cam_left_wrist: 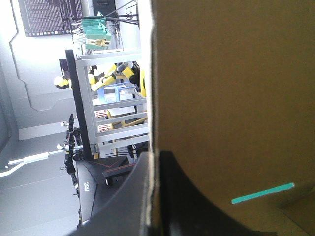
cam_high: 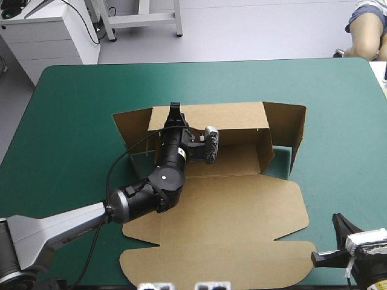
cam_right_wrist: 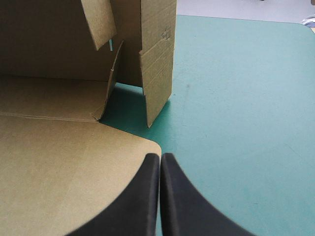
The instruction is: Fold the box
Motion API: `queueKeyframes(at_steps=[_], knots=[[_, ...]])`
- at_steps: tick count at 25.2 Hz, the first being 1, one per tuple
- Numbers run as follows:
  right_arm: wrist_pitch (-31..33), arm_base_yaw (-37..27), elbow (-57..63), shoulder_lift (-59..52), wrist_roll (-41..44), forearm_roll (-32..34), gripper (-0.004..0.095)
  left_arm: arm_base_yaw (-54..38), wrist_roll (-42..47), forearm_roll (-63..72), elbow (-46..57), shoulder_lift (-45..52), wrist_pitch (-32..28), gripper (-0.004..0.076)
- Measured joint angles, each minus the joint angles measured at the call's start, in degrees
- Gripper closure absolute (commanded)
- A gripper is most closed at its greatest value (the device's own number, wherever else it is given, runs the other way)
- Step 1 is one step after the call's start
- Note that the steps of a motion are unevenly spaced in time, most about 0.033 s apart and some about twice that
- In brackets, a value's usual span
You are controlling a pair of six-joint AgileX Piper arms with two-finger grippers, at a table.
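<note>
Teal-green cover (cam_high: 66, 103) is stretching across the whole table, and the cut sheet of brown corrugated board, the box (cam_high: 242, 205), is lying on the middle of it, half raised. Its back wall and two end flaps are standing, while the broad lid panel is lying flat toward my base.

I am clamping my left gripper (cam_left_wrist: 153, 155) on the top edge of that back wall, one black finger outside it and the other inside, with the board pinched between them. My right gripper (cam_right_wrist: 160, 157) is hanging clenched on nothing. Its tips are meeting just beside the rounded corner of the flat lid panel, with one standing end flap (cam_right_wrist: 157, 73) ahead of it.

I am judging the board light and stiff, willing to bend only along its scored creases and likely to slide on the cover. So I am favouring grips on a free edge close to a crease, never on a panel's middle.
</note>
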State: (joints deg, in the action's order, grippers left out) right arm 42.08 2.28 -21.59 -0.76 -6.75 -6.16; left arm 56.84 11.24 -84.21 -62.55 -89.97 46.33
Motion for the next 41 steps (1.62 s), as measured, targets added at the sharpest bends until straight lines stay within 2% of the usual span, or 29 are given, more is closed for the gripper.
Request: queueKeyframes(at_steps=[4, 7, 11, 20, 24, 27, 33, 37, 41], knots=[[0.0, 0.0, 0.0, 0.0, 0.5, 0.0, 0.0909, 0.1, 0.8, -1.3, 1.2, 0.1, -0.1, 0.0732], [0.9, 0.0, -0.4, 0.9, 3.9, 1.3, 0.0909, 0.2, 0.8, -1.5, 1.4, 0.1, -0.1, 0.0732], [3.6, 0.0, -4.5, 8.6, 9.0, 3.3, 0.0928, 0.3, 1.0, -1.6, 1.5, 0.1, -0.1, 0.0732], [3.5, 0.0, -42.1, 51.9, 1.3, 3.6, 0.0928, 0.3, 2.4, -1.5, 1.5, 0.1, 0.1, 0.0732], [3.8, 0.0, -57.1, 70.9, -6.2, -2.8, 0.0928, 0.3, 3.0, -1.5, 1.5, 0.1, 0.1, 0.0732], [7.1, 0.0, -66.5, 81.9, -7.8, -6.3, 0.0928, 0.3, 3.0, -1.4, 1.5, 0.1, 0.1, 0.0732], [16.6, 0.1, -80.3, 97.4, -5.6, -7.4, 0.0928, 0.4, 3.0, 0.0, 1.5, 0.2, 0.1, 0.0732], [23.6, 0.1, -85.8, 103.6, -4.4, -8.5, 0.0928, 0.4, 3.0, 0.4, 1.5, 0.4, 0.2, 0.0732], [27.8, 0.1, -87.1, 105.6, -4.2, -9.4, 0.0928, 0.4, 3.0, 0.5, 1.5, 0.4, 0.3, 0.0732]])
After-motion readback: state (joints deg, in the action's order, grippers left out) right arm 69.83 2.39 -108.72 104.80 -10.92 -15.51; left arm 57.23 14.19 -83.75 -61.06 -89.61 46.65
